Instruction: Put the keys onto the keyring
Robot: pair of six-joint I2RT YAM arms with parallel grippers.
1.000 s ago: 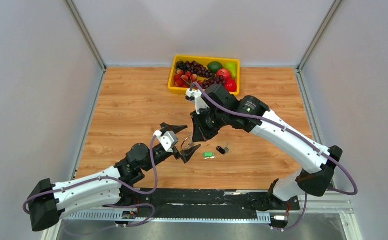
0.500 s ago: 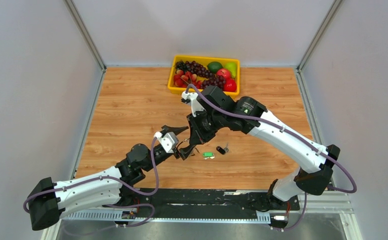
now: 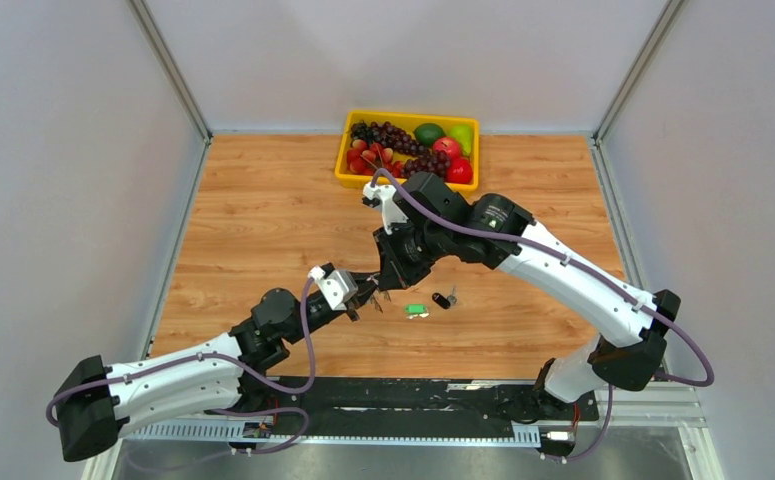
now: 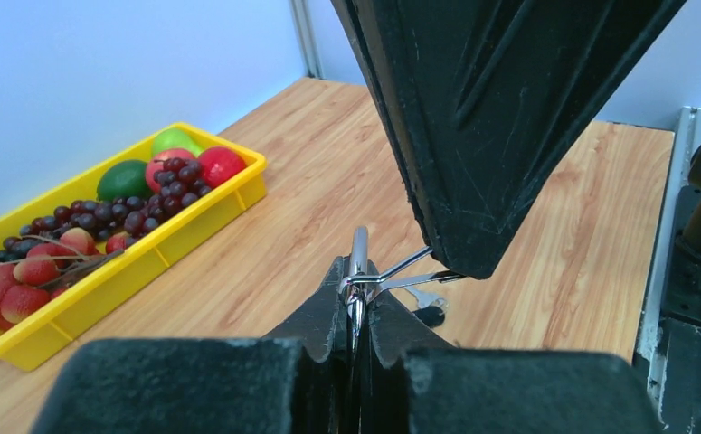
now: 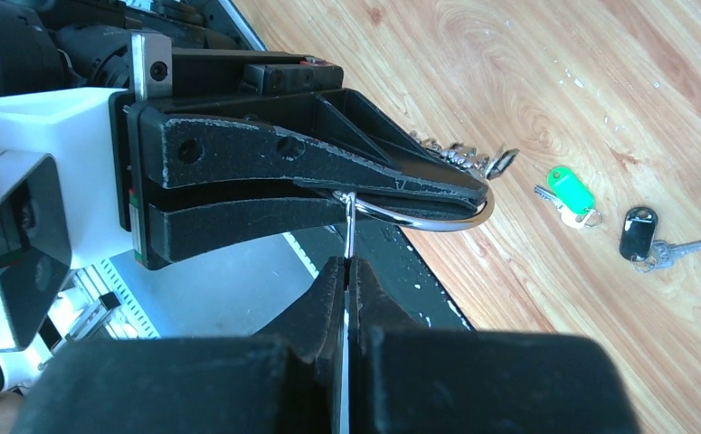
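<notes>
Keyring [image 4: 358, 246]: a silver split ring held clear of the tabletop [image 3: 263, 210], near the middle. It shows edge-on between the fingers of the left claw [image 4: 357, 282].
Left claw: pressed together on the keyring, pinching it flat between both fingers.
Silver piece [image 5: 349, 226]: a thin strip running from the ring down into the right claw [image 5: 346, 265]. It cannot be told whether it is a key blade or a lifted turn of the ring's own coil.
Right claw: closed tight on the silver piece, meeting the left claw almost tip to tip.
Silver cluster [image 5: 459, 154]: small metal bits just beyond the left claw's fingers, too small to tell whether they hang on the ring.
Green-headed key [image 3: 416, 310]: flat on the tabletop just right of the two claws, apart from the ring.
Black-headed key [image 3: 443, 299]: just beside the green-headed key, on its right, also loose on the wood.
Done so far: the ring is up and gripped from both sides.
Left to do: judged early in the task. At least the green-headed key and the black-headed key are not on the ring, and each has yet to be picked up and threaded through the coil.
</notes>
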